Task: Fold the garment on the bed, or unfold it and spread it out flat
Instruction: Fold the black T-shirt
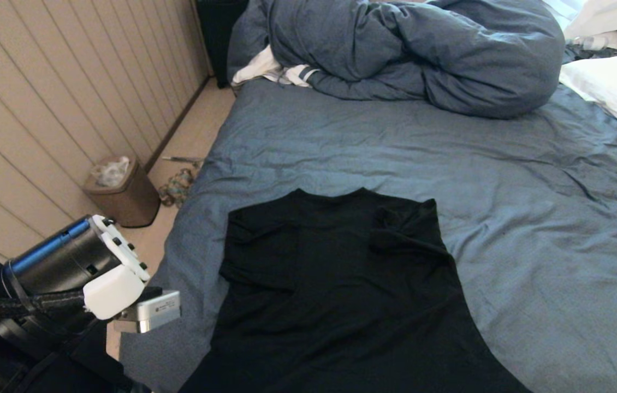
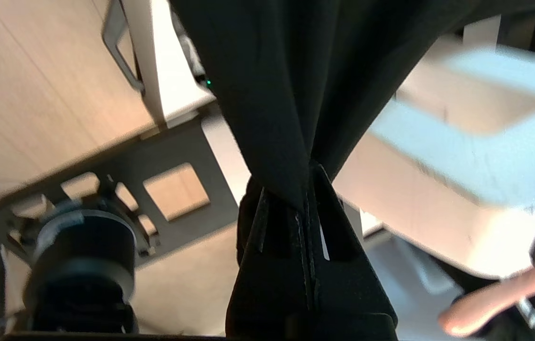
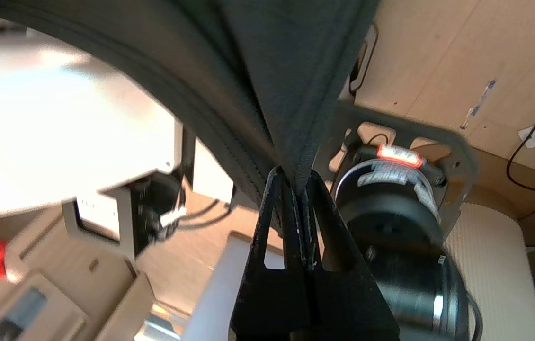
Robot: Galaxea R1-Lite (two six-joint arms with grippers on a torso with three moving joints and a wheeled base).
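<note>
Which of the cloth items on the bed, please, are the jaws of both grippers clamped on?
The black T-shirt; the left gripper and right gripper each pinch its fabric, while the blue-grey duvet lies bunched at the far end, untouched.

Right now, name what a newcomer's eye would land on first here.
The garment, a black T-shirt, sprawls over the near part of the bed. Both the left gripper and right gripper have jaws shut on its fabric. A bunched blue duvet heaps at the bed's far end.
</note>
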